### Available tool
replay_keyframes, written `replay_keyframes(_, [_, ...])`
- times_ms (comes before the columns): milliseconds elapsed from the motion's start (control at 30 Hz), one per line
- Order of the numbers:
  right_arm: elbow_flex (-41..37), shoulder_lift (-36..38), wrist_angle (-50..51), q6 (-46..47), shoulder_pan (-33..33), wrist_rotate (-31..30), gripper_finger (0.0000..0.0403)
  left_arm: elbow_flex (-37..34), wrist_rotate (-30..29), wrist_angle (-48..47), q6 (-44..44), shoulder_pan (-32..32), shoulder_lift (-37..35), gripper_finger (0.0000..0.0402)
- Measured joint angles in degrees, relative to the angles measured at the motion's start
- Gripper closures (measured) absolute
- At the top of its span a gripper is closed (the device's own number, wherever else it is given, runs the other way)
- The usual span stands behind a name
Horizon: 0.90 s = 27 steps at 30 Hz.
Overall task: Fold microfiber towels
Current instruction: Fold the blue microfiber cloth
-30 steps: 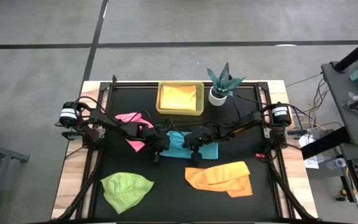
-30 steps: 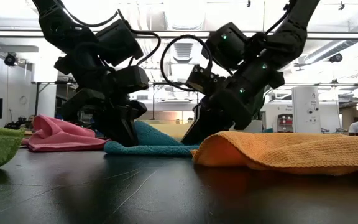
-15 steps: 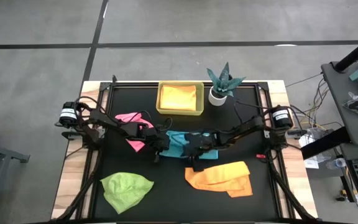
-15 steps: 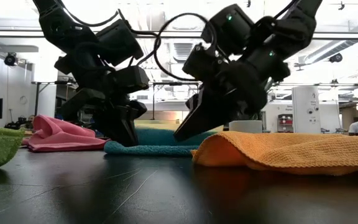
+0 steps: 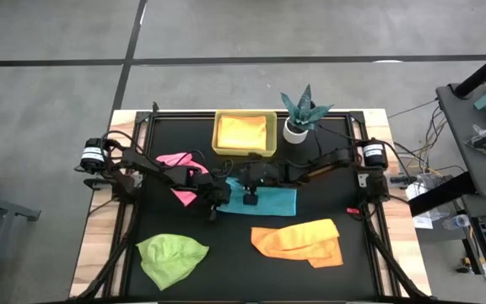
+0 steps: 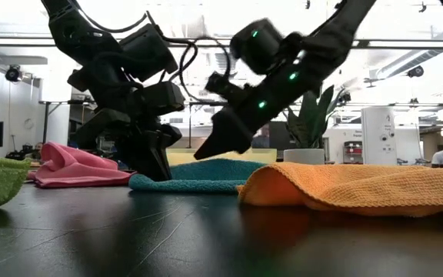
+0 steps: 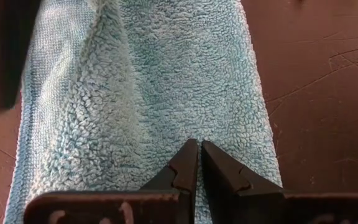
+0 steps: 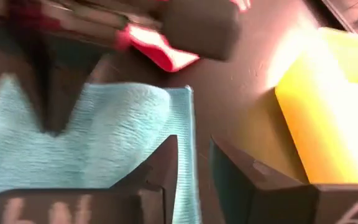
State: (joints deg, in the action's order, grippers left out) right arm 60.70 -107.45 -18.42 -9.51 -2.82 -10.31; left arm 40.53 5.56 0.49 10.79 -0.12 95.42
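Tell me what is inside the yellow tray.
An orange-yellow towel lies in the yellow tray, covering almost the whole floor in the high view. Whatever might lie beneath it is hidden. Neither claw is in the tray.

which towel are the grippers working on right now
The turquoise-blue towel at mid-table. The left gripper presses its left end; the right gripper hovers above it. The pink, green and orange towels lie untouched.
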Motion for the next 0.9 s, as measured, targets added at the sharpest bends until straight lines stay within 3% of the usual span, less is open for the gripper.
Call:
replay_keyframes(67, [1.37,-1.81,0.14,-0.56,-1.52,5.60,0.0330,0.00,-0.02,-0.02,-0.02,0.00,-0.28,0.0394])
replay_keyframes(200, [3.89,-4.87,0.36,-0.16,-2.16,22.89,0.0349,-0.05,-0.09,-0.62,-0.41,0.00,-1.17,0.0394])
replay_keyframes(300, [5.45,-5.93,1.20,-0.23,-0.79,28.53,0.0362,-0.11,-0.11,-1.58,-1.48,0.00,-1.95,0.0394])
replay_keyframes(467, [6.39,-5.62,4.97,-2.32,2.54,27.12,0.0378,-0.21,-0.40,-5.00,-1.49,0.00,-4.06,0.0394])
replay_keyframes(767, [6.41,-5.49,6.58,-4.08,5.22,14.61,0.0385,-0.20,-0.46,-10.00,-1.46,0.00,-8.19,0.0394])
replay_keyframes(900, [6.80,-5.47,6.69,-3.31,5.13,14.24,0.0385,-0.17,-0.41,-11.38,-1.51,-0.01,-8.93,0.0394])
